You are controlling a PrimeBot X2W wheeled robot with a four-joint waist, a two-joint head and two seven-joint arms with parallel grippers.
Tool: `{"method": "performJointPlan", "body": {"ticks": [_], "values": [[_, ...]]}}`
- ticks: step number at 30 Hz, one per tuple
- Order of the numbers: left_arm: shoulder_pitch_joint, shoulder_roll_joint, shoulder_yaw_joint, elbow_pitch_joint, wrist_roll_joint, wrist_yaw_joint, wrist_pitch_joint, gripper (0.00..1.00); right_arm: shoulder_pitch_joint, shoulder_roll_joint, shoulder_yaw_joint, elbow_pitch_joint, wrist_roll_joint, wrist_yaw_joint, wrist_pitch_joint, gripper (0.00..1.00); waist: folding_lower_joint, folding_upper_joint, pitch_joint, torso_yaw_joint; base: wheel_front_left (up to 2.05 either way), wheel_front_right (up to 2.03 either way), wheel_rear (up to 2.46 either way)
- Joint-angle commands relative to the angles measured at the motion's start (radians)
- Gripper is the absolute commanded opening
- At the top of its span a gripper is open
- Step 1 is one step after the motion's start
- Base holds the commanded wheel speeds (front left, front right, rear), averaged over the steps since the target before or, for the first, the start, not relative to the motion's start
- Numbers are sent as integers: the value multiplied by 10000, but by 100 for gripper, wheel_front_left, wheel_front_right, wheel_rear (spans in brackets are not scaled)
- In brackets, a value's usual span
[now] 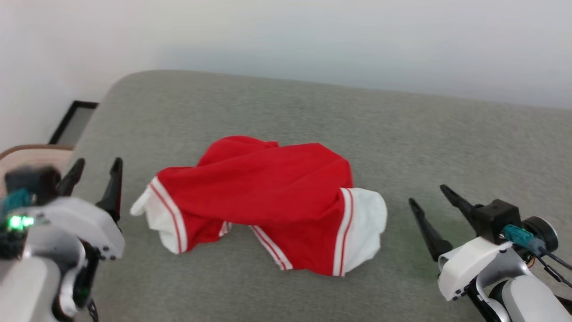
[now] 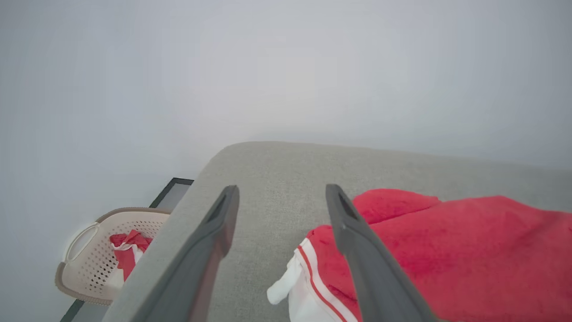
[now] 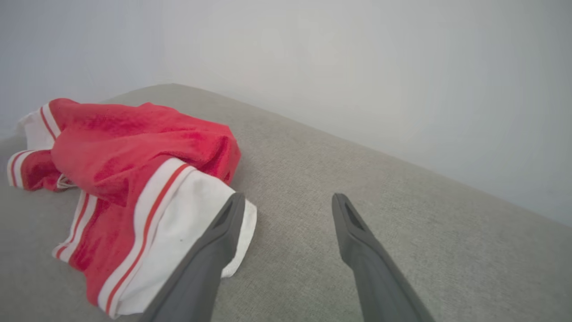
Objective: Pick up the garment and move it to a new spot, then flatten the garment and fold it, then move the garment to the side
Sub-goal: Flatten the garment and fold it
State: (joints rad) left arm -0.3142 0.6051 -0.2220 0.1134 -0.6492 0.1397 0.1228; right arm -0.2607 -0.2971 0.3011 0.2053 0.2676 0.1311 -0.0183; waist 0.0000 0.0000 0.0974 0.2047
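Red with white striped sleeves, the garment (image 1: pixel 263 201) lies crumpled mid-surface on the grey cushion (image 1: pixel 313 116), between the left gripper (image 1: pixel 99 161) and right gripper (image 1: pixel 426 194), both spread wide and empty, while the left wrist view adds red cloth (image 2: pixel 127 250) inside a pale perforated basket (image 2: pixel 91 273) below the cushion's left edge.

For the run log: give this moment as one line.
garment: crumpled on cushion | left gripper: jaws open, empty | right gripper: jaws open, empty | stage: before pickup
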Motion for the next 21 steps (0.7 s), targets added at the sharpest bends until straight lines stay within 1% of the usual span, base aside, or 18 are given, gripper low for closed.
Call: {"method": "performJointPlan", "body": {"ticks": [1,2,7,10,12,14,18,21], "values": [[377,-184,111,-198,209,163,-650,100,-110,-113,262,-25,292,-7,277,100,0,0,-237,488,0,0,0],[377,-184,111,-198,209,163,-650,100,-110,-113,262,-25,292,-7,277,100,0,0,-237,488,0,0,0],[1200,-887,393,-456,432,603,-2562,100,-276,-478,764,2,1025,-7,1287,100,0,0,-179,929,0,0,0],[1517,-1339,472,-533,494,708,-3381,100,-395,-650,872,84,1313,-8,2008,100,0,0,-75,1203,0,0,0],[1726,-1708,602,-564,444,788,-3656,100,-432,-707,912,123,1504,-7,2468,100,0,0,20,1373,0,0,0],[1867,-2049,666,-615,536,758,-3788,100,-475,-769,859,236,1699,-7,2939,100,0,0,125,1559,0,0,0],[2040,-2646,658,-564,793,521,-3877,100,-589,-905,771,501,1658,-7,3783,100,0,0,318,1910,0,0,0],[2071,-3148,1028,-841,1253,419,-3865,100,-596,-740,708,698,1661,-7,4238,100,0,0,459,2105,0,0,0]]}}
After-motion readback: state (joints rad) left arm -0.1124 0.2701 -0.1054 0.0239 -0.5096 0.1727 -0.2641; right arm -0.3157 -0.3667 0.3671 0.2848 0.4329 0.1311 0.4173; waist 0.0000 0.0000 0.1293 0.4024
